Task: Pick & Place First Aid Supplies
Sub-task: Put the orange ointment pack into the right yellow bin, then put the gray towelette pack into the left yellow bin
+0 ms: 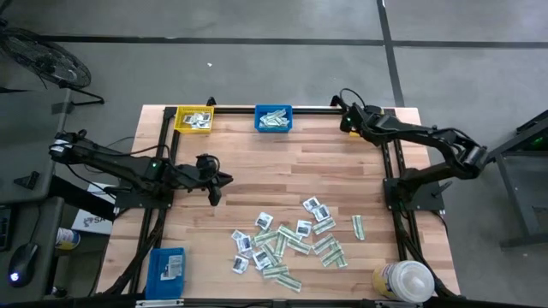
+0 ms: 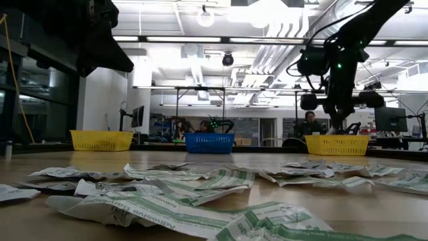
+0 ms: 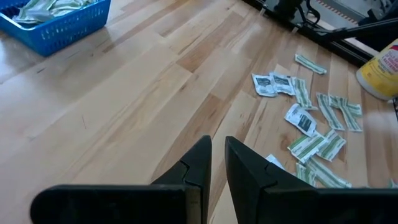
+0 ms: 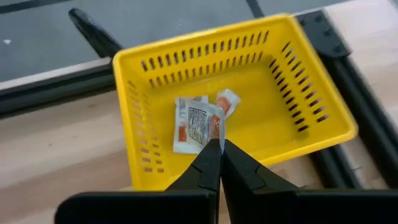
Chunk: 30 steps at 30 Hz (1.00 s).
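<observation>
Packets (image 1: 291,242) lie scattered on the table's near half, so most of your sorting remains; a few sit in the yellow bins and blue bin (image 1: 274,119); your left gripper (image 1: 214,190) hovers narrow and empty; right gripper (image 4: 216,163) is shut over a yellow bin (image 4: 311,93).

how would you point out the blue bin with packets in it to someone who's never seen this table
Start at the wooden table and follow its far edge, along the black rail. Two small bins sit there side by side; take the blue bin, right of the yellow bin. The other blue thing, near the front left corner, is a flat box.
</observation>
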Motion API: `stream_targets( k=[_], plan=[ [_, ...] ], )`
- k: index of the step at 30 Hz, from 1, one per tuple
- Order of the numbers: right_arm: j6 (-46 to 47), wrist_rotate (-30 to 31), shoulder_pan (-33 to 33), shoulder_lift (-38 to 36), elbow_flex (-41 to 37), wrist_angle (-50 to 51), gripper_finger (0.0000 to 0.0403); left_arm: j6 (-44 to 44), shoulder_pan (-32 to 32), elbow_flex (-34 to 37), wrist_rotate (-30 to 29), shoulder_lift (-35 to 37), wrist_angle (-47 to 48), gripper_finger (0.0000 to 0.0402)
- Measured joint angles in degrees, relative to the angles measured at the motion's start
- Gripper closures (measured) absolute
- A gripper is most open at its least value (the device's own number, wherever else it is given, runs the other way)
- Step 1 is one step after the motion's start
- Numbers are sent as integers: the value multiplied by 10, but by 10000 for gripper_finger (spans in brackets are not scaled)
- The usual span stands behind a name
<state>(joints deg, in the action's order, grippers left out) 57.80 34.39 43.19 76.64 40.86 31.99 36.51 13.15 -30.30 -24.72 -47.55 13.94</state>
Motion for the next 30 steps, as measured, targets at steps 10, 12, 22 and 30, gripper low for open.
stream_targets(
  k=[10,12,22,30],
  plan=[
    [-28,-4,0,0,-15,-44,328,15,0,0,2,0,0,355],
    [-27,-5,0,0,-15,-49,305,15,0,0,1,0,0,355],
    [-93,-86,-14,-21,8,-53,228,15,0,0,2,0,0,355],
    [-133,-257,-44,-77,16,-34,226,15,0,0,6,0,0,355]
  ],
)
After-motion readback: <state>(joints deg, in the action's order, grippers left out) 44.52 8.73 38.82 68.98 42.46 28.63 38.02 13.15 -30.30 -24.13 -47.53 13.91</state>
